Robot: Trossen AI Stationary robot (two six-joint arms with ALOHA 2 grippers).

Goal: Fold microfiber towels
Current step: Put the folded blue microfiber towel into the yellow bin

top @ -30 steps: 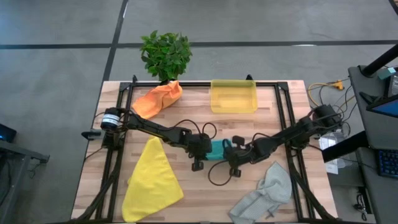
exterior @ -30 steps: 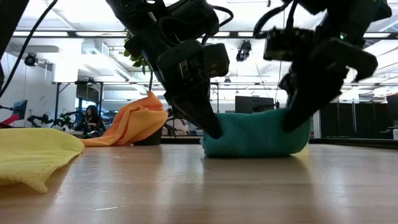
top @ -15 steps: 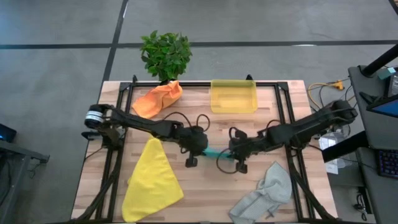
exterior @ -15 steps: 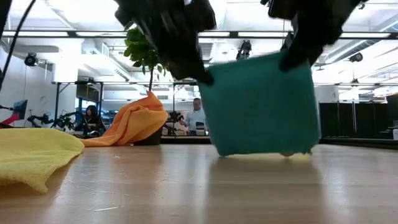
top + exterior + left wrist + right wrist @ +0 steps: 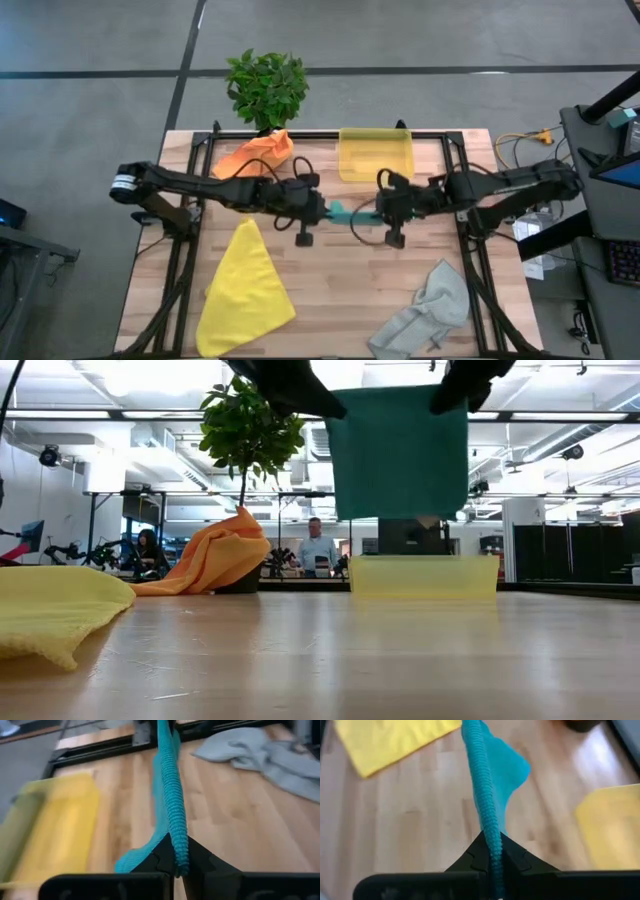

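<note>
My left gripper [image 5: 322,208] and right gripper [image 5: 376,207] are each clamped tight on a top corner of the teal towel [image 5: 398,452], stretched taut between them and hanging clear above the worktop [image 5: 330,290], just before the yellow bin [image 5: 375,155].

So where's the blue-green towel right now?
The teal towel hangs in the air over the table's middle, stretched between the left end effector and right end effector, near the yellow bin.

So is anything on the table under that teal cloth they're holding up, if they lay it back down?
Nothing visible. Both hands hold the teal cloth clear above bare wood; the yellow bin sits farther back.
</note>
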